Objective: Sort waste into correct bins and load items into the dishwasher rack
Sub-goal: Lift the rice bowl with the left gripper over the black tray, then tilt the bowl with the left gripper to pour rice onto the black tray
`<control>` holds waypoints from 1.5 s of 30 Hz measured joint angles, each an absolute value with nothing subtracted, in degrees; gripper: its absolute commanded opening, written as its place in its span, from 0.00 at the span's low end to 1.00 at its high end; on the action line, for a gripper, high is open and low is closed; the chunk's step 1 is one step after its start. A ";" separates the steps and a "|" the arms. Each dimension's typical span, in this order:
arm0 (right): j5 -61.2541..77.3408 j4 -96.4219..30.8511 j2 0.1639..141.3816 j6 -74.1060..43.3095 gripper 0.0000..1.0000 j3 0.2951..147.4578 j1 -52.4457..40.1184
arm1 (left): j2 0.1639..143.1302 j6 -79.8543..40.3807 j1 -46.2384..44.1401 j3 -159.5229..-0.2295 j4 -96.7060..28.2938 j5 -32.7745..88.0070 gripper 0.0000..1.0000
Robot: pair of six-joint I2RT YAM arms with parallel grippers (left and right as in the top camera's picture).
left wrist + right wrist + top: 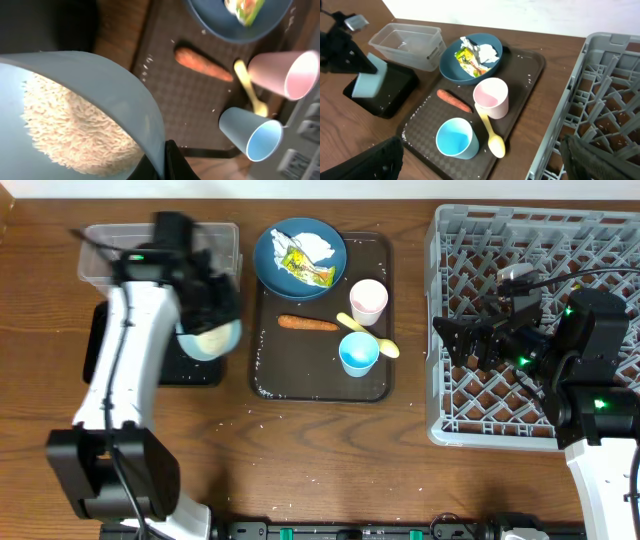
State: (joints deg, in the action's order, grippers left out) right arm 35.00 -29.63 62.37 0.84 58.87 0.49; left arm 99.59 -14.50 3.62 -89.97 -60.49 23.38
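Above black tray (pixel 196 372), left end effector (pixel 162 161) grips pale blue bowl (pixel 212 338), tilted.

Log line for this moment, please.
left gripper: shut on bowl, rice inside, over black tray | right gripper: open, over rack | carrot, pink cup, blue cup, spoon on brown tray

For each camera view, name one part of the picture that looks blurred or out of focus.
Overhead: the left gripper and pale blue bowl are smeared. Left wrist: the carrot looks soft. Right wrist: its own fingers are dark, unfocused shapes.
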 measured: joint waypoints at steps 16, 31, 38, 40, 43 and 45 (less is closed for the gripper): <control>34.70 -29.74 62.37 0.84 0.98 58.87 0.49 | 111.44 2.81 28.73 -89.41 -60.47 61.25 0.06; 34.44 -30.24 62.37 0.84 0.98 58.87 0.49 | 120.64 4.14 33.52 -88.79 -64.34 85.41 0.06; 34.02 -30.61 62.37 0.84 0.99 58.87 0.49 | 120.64 1.08 34.46 -88.79 -67.09 87.90 0.06; 34.00 -30.63 62.37 0.84 0.99 58.87 0.49 | 120.64 0.51 34.68 -88.79 -67.64 88.25 0.06; 33.93 -30.63 62.37 0.84 0.99 58.87 0.49 | 120.64 -0.38 34.87 -88.79 -67.72 88.42 0.06; 33.85 -30.61 62.37 0.84 0.99 58.87 0.49 | 120.64 -0.97 35.07 -88.79 -67.72 88.47 0.06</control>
